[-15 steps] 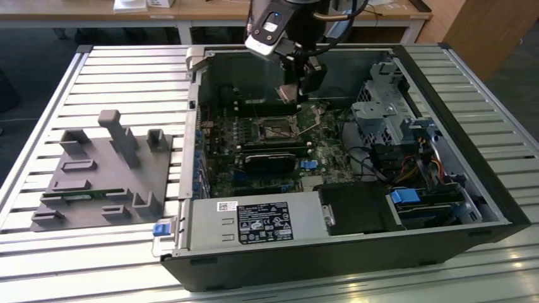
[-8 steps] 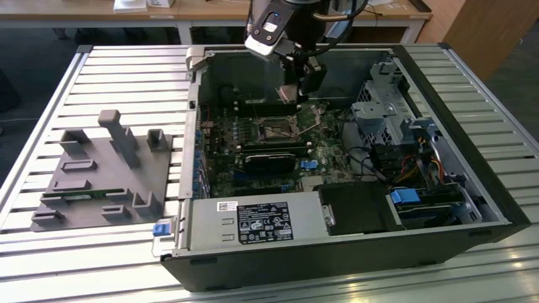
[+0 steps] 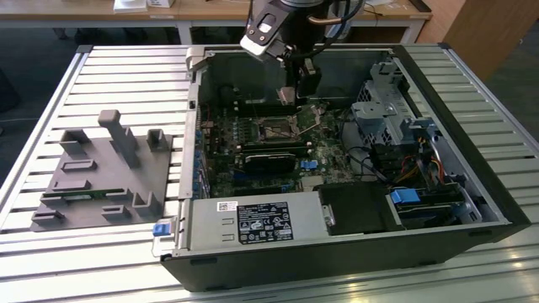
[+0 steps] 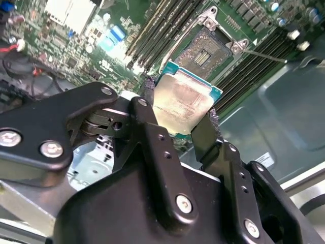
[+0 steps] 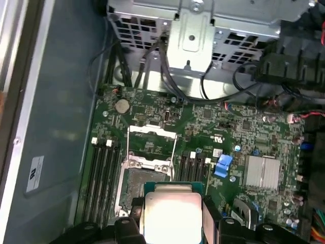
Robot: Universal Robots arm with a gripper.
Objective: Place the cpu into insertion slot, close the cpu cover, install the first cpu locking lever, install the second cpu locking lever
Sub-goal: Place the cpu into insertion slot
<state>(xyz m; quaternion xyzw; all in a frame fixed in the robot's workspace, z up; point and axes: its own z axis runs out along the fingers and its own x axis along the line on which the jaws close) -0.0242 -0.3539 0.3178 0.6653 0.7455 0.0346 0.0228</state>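
Exterior view showed a slatted metal surface (image 3: 50,82) carrying an open computer case (image 3: 337,265) across the middle and right of the frame. A grey fixture block (image 3: 101,177) lay well apart at the left. Inside the case lay the green motherboard (image 3: 329,158), with the power supply (image 3: 252,221) at the lower centre and the drive cage (image 3: 383,107) at the upper right.

The arm came down from the top centre. Its gripper (image 3: 291,95) hung above the board, both fingers pressed against opposite edges of the cpu (image 4: 185,96), which it carried level, metal top towards the wrist.

The step in hand looked like the first one, placing the chip. The insertion slot (image 5: 139,185) lay bare, its contacts exposed. In the first wrist view the cpu (image 5: 170,216) hung just beside it and not yet over it.

Seating would call for squaring the chip to the socket rim and bringing it down flat, since the contacts would bend under a tilted edge.

Around the socket, memory slots (image 5: 104,178) ran close on both sides, and a black card (image 3: 269,161) sat near it. The cpu cover (image 5: 152,129) was swung open, off the socket. A thin lever rod (image 4: 264,55) stood released beside it, so nothing covered the opening.
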